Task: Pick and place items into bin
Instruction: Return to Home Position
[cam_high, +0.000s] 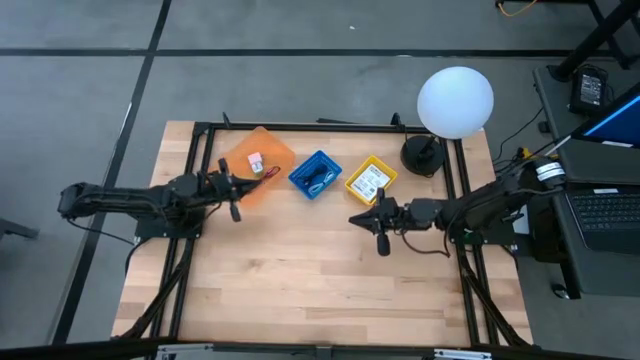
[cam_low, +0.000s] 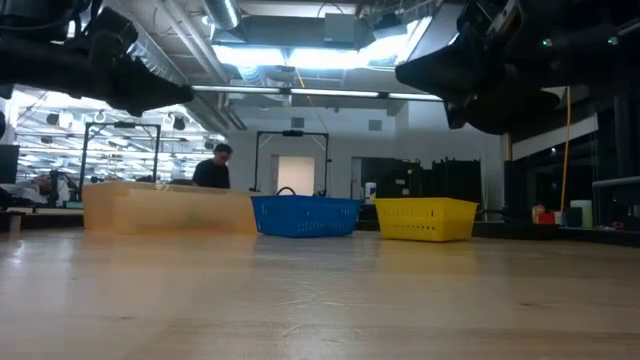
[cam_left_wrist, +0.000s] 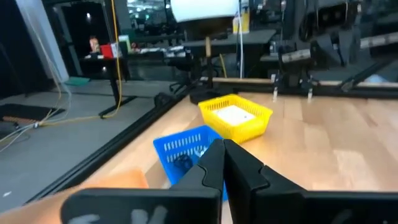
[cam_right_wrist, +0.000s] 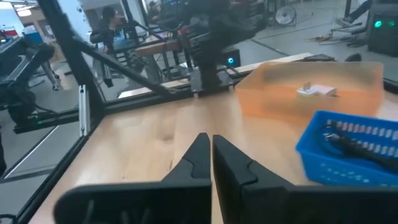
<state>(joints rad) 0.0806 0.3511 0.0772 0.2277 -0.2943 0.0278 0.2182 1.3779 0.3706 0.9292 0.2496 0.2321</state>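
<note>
Fingers pressed together on my left gripper (cam_left_wrist: 221, 147), by orange bin (cam_high: 272, 152), and right gripper (cam_right_wrist: 208, 140), near yellow bin (cam_high: 386, 166); nothing held. Cable (cam_high: 318, 181) in blue bin (cam_high: 299, 180), packet (cam_high: 368, 181) in yellow, bits (cam_high: 255, 161) in orange.

White globe lamp (cam_high: 455, 101), laptop (cam_high: 610, 210), distant person (cam_low: 213, 168)

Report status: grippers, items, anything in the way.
Left gripper shut, empty, by orange bin. Right gripper shut, empty, near yellow bin. Items in both and in blue bin. Tabletop shows nothing in the way.
</note>
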